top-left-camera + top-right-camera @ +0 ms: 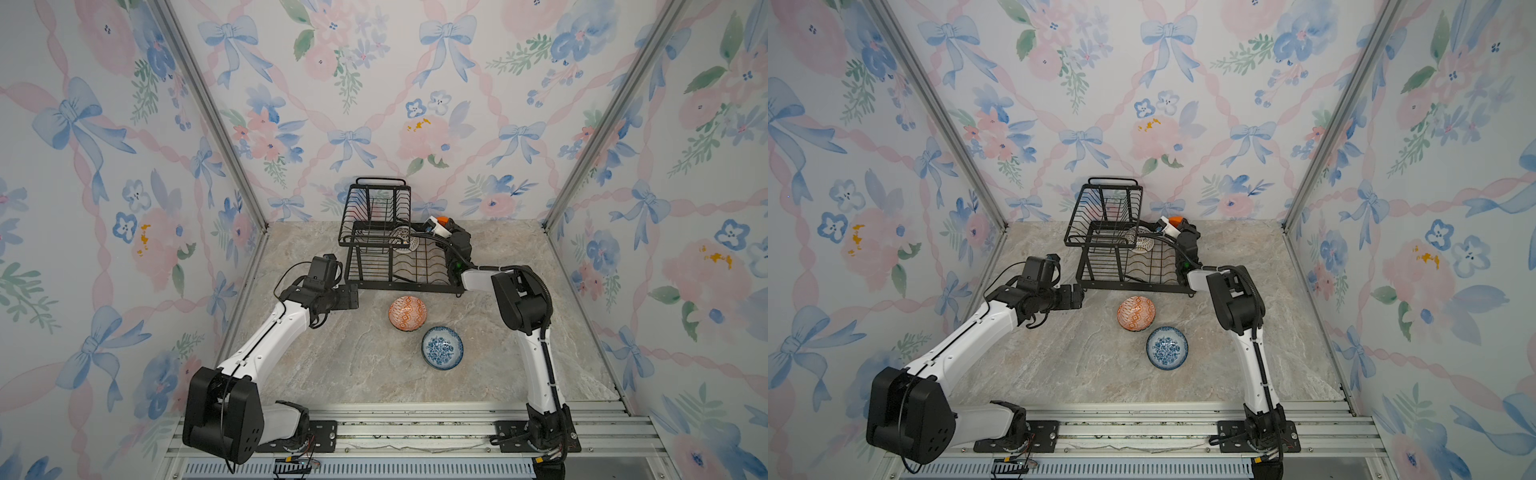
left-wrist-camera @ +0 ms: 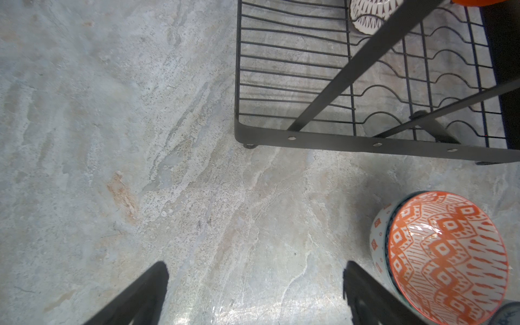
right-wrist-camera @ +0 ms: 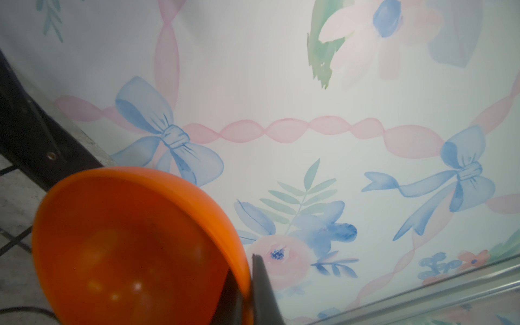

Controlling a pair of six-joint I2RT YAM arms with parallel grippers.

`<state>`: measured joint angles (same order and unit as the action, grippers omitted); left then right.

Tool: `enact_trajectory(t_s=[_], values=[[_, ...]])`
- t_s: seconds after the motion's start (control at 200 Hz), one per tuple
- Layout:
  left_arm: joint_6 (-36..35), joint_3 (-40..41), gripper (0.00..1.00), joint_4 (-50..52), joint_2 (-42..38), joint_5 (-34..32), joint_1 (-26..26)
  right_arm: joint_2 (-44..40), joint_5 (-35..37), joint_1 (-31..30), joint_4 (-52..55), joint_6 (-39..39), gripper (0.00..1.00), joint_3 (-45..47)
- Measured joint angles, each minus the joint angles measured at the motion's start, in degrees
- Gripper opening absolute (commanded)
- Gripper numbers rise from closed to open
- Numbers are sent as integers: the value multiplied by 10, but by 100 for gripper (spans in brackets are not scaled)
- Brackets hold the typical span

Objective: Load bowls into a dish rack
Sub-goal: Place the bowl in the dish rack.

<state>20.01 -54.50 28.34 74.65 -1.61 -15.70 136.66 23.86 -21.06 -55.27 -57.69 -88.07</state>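
The black wire dish rack stands at the back of the marble table in both top views. A white patterned bowl lies in its lower tray, under the raised basket's edge. My right gripper is shut on the rim of an orange bowl, held tilted above the tray's back right corner. An orange-and-white geometric bowl and a blue-and-white floral bowl sit upright before the rack. My left gripper is open and empty, left of the geometric bowl.
Floral-papered walls close in the table on three sides, with metal corner posts. An aluminium rail with both arm bases runs along the front edge. The right forearm lies across the rack's right front corner.
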Motion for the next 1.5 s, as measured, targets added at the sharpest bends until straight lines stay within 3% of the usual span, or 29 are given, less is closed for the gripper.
enact_trajectory(t_s=[1.5], values=[[0, 0, 98, 0, 0, 0, 0, 12, -11, 0, -21, -2, 0, -2]])
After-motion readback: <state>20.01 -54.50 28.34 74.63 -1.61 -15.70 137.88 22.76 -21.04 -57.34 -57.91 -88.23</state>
